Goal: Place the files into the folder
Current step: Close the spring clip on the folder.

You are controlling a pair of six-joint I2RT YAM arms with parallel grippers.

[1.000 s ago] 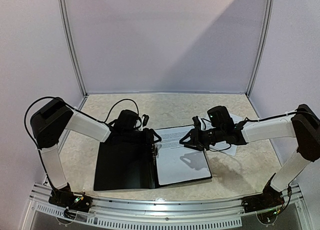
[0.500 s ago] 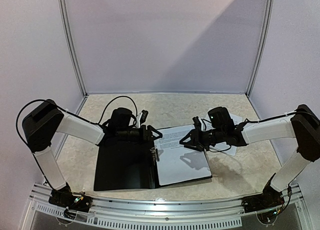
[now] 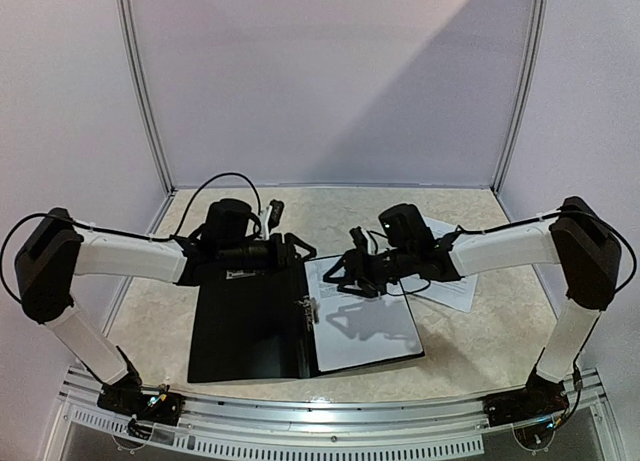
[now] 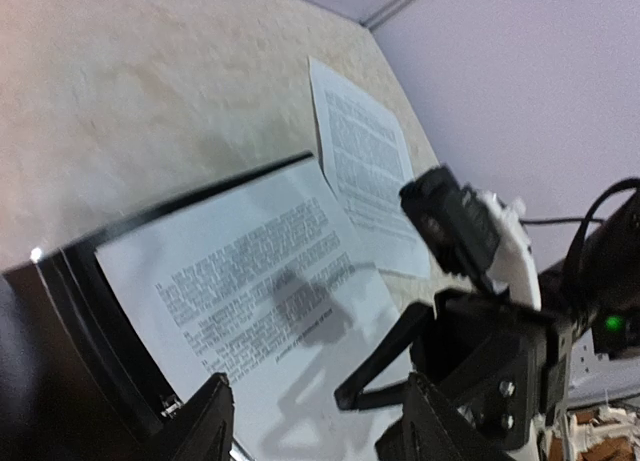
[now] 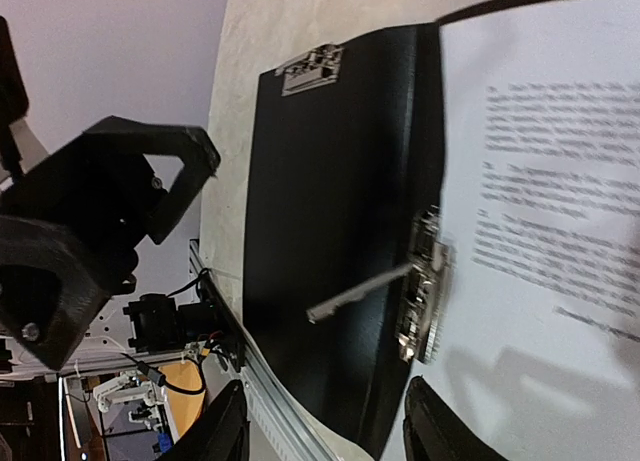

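Note:
The black folder [image 3: 245, 326] lies open on the table, and its metal clip [image 3: 308, 311] sits at the spine with the lever raised [image 5: 360, 291]. One printed sheet of the files [image 3: 368, 326] lies on the folder's right half. More sheets [image 3: 452, 281] rest on the table to the right. My left gripper [image 3: 298, 247] hovers at the folder's far edge, open and holding nothing [image 4: 318, 401]. My right gripper [image 3: 336, 275] hangs above the sheet's far left corner near the spine, open with nothing between its fingers [image 5: 325, 401].
The metal rail [image 3: 320, 426] runs along the near edge, with both arm bases on it. White booth walls [image 3: 330, 81] close the back and sides. The two grippers face each other closely over the folder's far edge.
My right arm has moved left across the sheet toward the spine, and its jaws have spread wider. My left gripper has risen nearly straight up.

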